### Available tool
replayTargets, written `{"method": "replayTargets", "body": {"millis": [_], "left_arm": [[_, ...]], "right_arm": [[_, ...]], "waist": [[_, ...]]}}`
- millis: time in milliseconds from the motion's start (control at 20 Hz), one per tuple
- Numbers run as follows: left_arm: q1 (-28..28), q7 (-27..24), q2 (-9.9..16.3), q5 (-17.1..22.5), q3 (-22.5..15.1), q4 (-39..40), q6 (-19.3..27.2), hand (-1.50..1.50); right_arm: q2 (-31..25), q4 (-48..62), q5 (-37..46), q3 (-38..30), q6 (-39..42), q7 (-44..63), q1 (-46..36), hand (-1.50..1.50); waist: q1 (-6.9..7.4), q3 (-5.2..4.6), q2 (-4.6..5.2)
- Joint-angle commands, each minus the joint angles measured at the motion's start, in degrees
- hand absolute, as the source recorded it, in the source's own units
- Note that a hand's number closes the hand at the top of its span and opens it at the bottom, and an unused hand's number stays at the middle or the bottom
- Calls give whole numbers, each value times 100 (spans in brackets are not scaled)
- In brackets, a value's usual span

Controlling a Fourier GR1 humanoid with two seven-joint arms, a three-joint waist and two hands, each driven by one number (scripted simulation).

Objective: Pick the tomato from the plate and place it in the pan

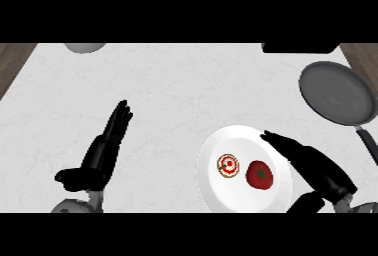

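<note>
- Tomato (259, 175) lies on the white plate (221, 145), right of centre, just beside the right hand (314, 162).
- Right hand: fingers (284, 142) straight and together, laid over the plate's right rim, holding nothing; thumb low at the plate's near edge.
- Left hand (103, 147) rests open on the worktop (170, 90), fingers straight, well apart from the plate.
- Handling, as judged: round, smooth, likely to roll; soft enough to bruise. Best taken across its widest part, fingers on one side, thumb opposite.
- Small round red-and-white item (229, 165) sits just left of the tomato; could be nudged.
- Pan (336, 92) stands beyond the plate to the right, handle (367, 145) pointing near; nothing between.
- Grey bowl (85, 47) far left, dark object (299, 47) far right.
</note>
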Motion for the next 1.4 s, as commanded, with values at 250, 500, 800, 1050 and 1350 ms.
{"method": "replayTargets", "body": {"millis": [250,500,800,1050,1350], "left_arm": [[447,-163,-277,-287,17,-111,-148,0],[382,102,-337,-469,233,-312,-240,0],[196,-376,-349,-380,607,282,-578,0],[162,87,-625,-717,404,-37,-422,0],[232,521,-566,-676,520,-560,-579,0]], "right_arm": [[794,334,855,83,322,170,128,-150],[1126,353,1151,-252,651,269,165,-150],[1282,555,1159,-671,482,-258,243,-150],[1956,1426,1717,-601,362,-277,-212,-150],[2224,1959,2033,-712,465,-195,-453,-150]], "waist": [[-65,3,-10],[-67,3,-11],[-81,2,-8],[-62,4,-8],[-55,4,-11]]}}
